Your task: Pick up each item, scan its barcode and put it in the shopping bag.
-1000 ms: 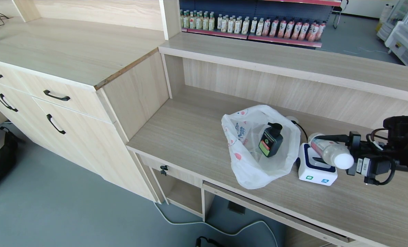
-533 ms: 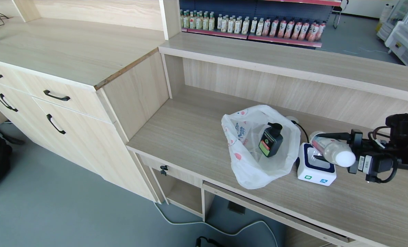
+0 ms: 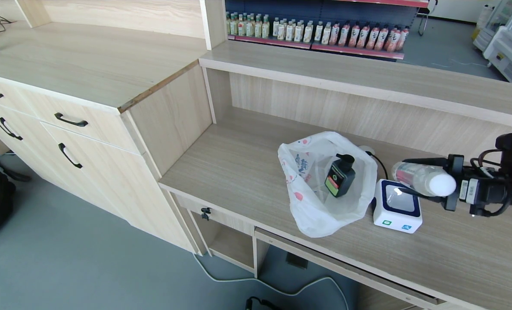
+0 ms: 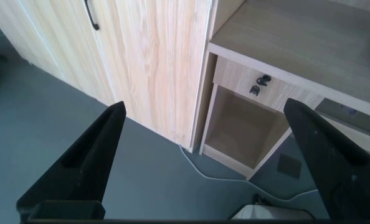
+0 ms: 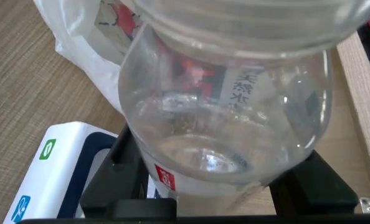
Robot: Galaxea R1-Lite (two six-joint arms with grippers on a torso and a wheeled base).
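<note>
The desk (image 3: 238, 172) is pale wood-grain laminate, matt and smooth. The shopping bag (image 3: 311, 213) is thin, crinkled, translucent white plastic with a slight sheen. The pump bottle (image 3: 339, 180) is glossy black plastic. The water bottle (image 3: 415, 177) is clear, smooth plastic with a white cap. The scanner (image 3: 394, 218) is glossy white plastic with a reflective window.

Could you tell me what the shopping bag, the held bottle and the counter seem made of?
The shopping bag looks like thin translucent plastic film, crumpled and glossy. The bottle seems clear plastic, see-through with bright highlights, though glass cannot be ruled out. The counter looks like matte wood or wood-grain laminate, judging by its streaked grain.
</note>
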